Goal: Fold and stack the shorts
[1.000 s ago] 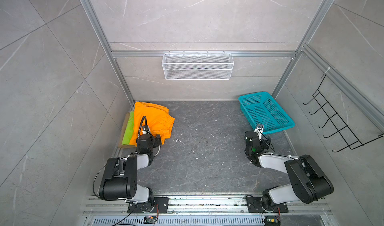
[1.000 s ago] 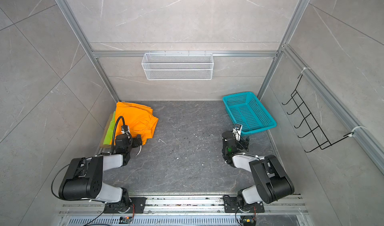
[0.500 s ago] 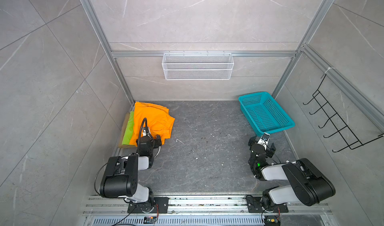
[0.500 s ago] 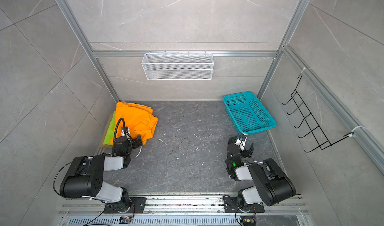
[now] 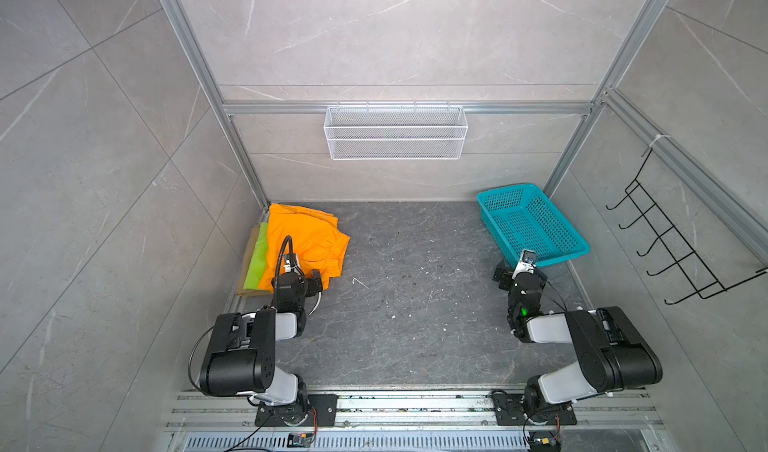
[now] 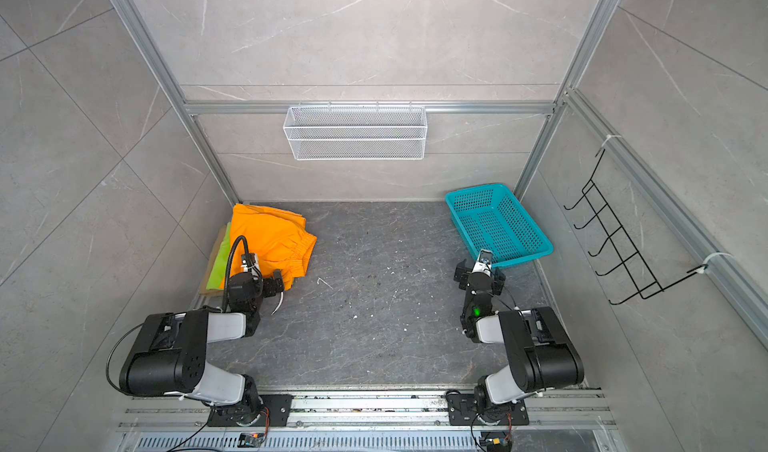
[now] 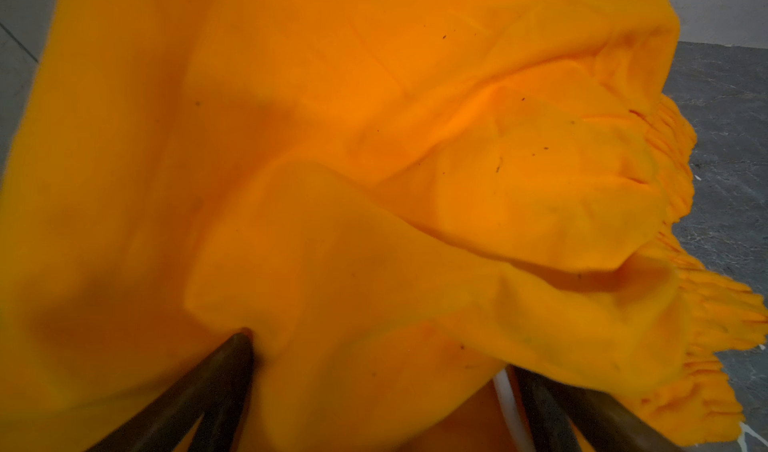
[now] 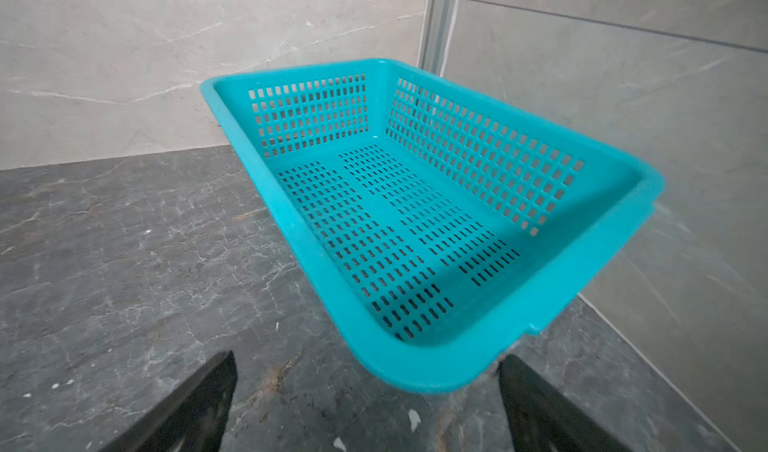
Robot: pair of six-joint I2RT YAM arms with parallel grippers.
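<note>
Seemingly stacking is closing: orange shorts [image 5: 307, 238] top lime green shorts [image 5: 255, 263] and khaki shorts [image 5: 244, 277] in the far-left corner, well apart from the teal basket [image 5: 552, 261]. Left gripper [image 7: 382, 358], jaws apart, meets the orange hem; right gripper [image 5: 519, 274] gapes, holding nothing. Next, I judge: withdraw without dragging fabric.

No readable text, label, brand, number or sign shows in any view.
</note>
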